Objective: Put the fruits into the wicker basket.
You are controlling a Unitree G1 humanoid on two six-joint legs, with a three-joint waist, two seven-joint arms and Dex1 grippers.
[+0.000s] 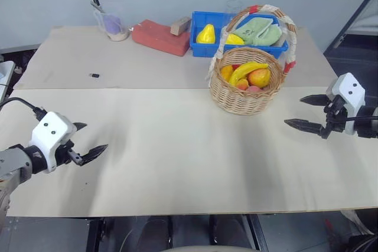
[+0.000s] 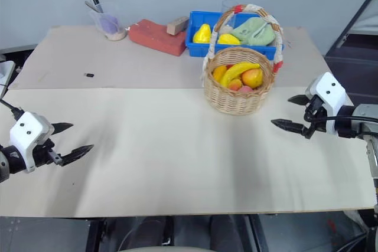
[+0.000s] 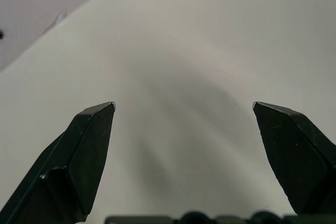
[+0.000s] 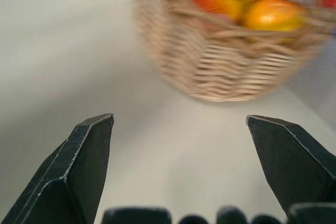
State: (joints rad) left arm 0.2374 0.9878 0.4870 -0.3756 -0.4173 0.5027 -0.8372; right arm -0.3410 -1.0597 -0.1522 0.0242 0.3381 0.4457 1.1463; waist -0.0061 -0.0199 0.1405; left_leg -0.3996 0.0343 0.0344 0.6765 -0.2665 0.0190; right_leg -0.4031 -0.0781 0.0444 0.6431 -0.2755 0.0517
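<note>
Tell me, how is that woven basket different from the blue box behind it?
The wicker basket is round, tan and woven, with a tall arched handle; the blue bin is rectangular, plastic-looking and has no handle. The wicker basket holds a banana and other reddish-orange fruits; the blue bin holds yellow pear-shaped fruits and a green cloth. The wicker basket stands nearer the robot. Both sit on the table and hold fruit.
</note>
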